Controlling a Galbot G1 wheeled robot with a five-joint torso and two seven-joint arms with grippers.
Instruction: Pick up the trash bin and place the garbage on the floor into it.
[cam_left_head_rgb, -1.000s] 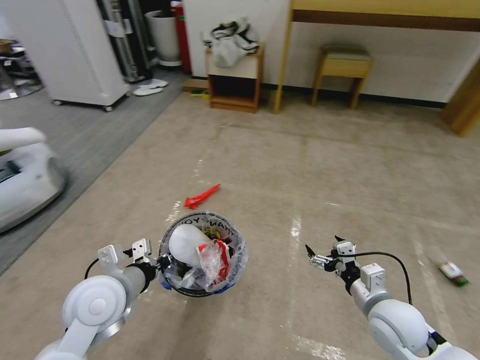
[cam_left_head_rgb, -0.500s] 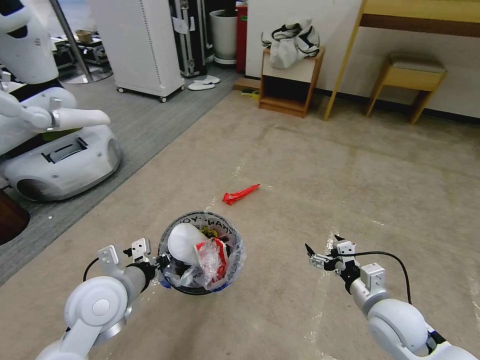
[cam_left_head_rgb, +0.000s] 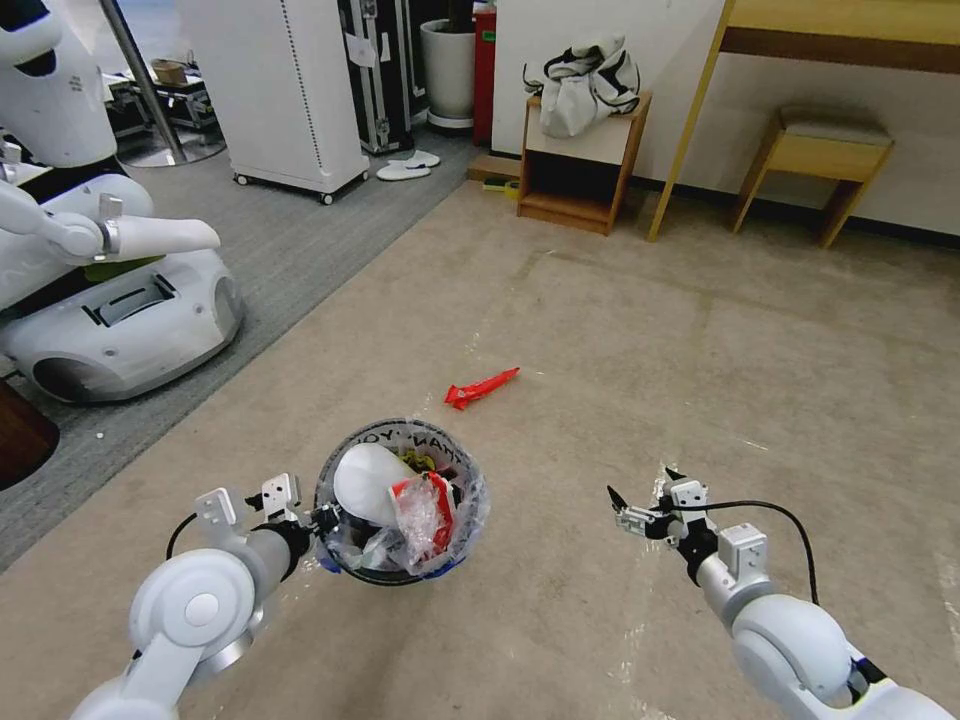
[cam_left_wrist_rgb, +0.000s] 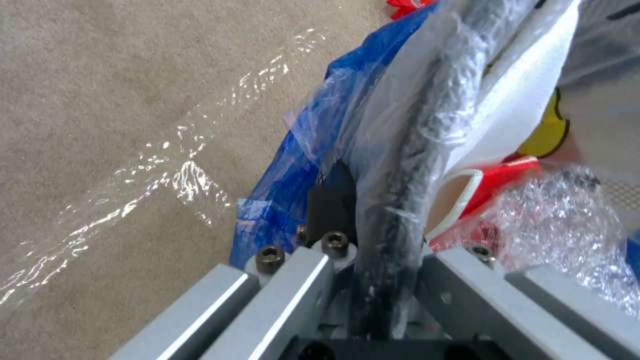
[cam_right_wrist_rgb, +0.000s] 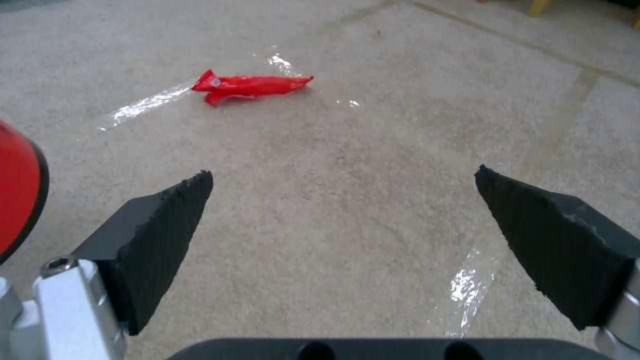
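Left gripper (cam_left_wrist_rgb: 373, 280) pinches the bag-lined rim of the trash bin (cam_left_head_rgb: 402, 500) — a grip clear in the wrist view; the bin's red wall is hidden. Red wrapper (cam_left_head_rgb: 482, 387) lies on the floor (cam_left_head_rgb: 700, 350) at one o'clock beyond the bin, long axis pointing two o'clock. Right gripper (cam_left_head_rgb: 640, 498) hangs wide open — empty.

Head cam: high up, looks fwd and down over the floor (cam_left_head_rgb: 620, 330) toward the far wall; both arms at the near edge. Left wrist cam: very close, pressed along the left gripper (cam_left_wrist_rgb: 373, 235), which is clamped on the trash bin (cam_left_wrist_rgb: 400, 165) rim; carpet beside it. Right wrist cam: low, close to the carpet, looks fwd between the spread fingers of the right gripper (cam_right_wrist_rgb: 343, 220). Shared: red wrapper (cam_right_wrist_rgb: 250, 85) in head + right wrist views; bin edge (cam_right_wrist_rgb: 17, 190) in all three.
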